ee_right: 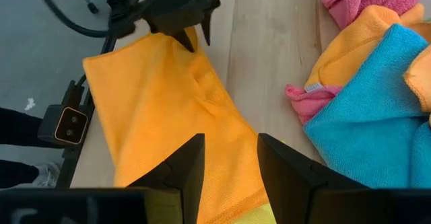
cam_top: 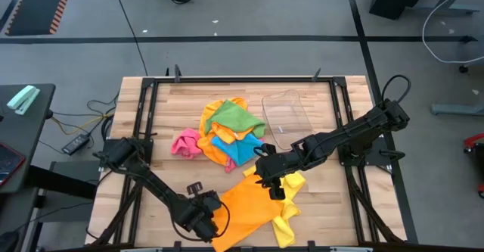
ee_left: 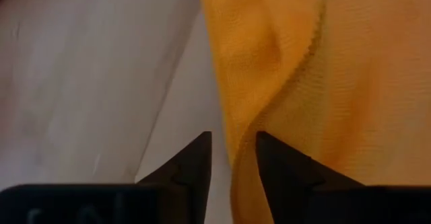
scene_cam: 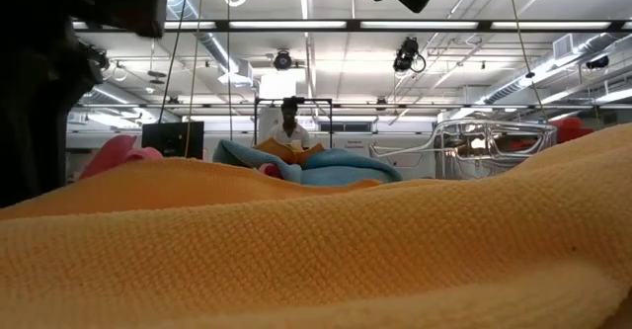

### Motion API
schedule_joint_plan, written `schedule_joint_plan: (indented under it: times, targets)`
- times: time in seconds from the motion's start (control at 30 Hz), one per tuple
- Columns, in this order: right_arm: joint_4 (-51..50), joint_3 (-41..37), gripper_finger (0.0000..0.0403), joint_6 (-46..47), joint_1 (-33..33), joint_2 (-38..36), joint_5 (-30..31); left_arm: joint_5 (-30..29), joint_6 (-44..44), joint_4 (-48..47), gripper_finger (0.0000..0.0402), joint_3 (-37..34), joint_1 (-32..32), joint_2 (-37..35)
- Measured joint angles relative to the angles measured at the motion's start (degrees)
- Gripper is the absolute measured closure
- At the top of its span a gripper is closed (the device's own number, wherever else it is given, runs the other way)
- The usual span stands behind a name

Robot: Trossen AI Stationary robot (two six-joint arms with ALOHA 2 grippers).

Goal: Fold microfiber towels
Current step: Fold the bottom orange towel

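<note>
You had the orange towel [cam_top: 253,206] spread at the near edge of the table [cam_top: 318,101], lying partly over a yellow towel [cam_top: 290,206] whose edges showed along its right side. The left gripper [cam_top: 210,220] sat at the orange towel's left corner; in the left wrist view its fingers [ee_left: 192,163] stood slightly parted with a wavy edge of orange cloth just ahead of them, running into the gap rather than clearly pinched, so I judged that hand to be letting go or not yet holding. The right gripper [cam_top: 272,178] hovered over the towel's far right corner, and in its wrist view the jaws stood apart with nothing between them, the orange cloth lying flat below. The rest of the towels, green [cam_top: 236,119], blue [cam_top: 234,147], pink [cam_top: 185,142] and another orange, lay heaped in the middle of the table beside the clear tray [cam_top: 287,116]. To do this fold well, you would probably have wanted both hands on matching corners of one side, each pinching only the orange layer and not the yellow beneath. Lifting evenly and carrying the edge straight over to meet the opposite edge would have kept the fold square; the crease running through the cloth suggested smoothing first.
</note>
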Motion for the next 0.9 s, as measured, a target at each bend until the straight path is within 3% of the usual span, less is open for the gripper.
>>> schedule_joint_plan:
  times: [0.23, 0.53, 0.67, 0.9]
  targets:
    - [-0.35, 0.00, 0.0258, -0.19, 0.15, 0.00, -1.21, 1.01, -3.62, 4.08, 0.0259, -5.82, -1.65, -4.54]
    - [-0.10, 0.00, 0.0258, 0.38, 0.33, 0.00, -1.34, 2.89, -5.90, 18.09, 0.0283, -19.93, -1.48, -14.67]
    - [-0.40, 0.00, 0.0258, 1.01, 1.23, 0.00, -1.91, 2.90, -7.69, 18.82, 0.0273, -22.06, -1.55, -18.83]
    - [-0.53, -1.68, 0.0258, 1.98, 2.14, 0.00, -2.11, 3.65, -3.30, 31.06, 0.0257, -22.49, -1.50, -22.81]
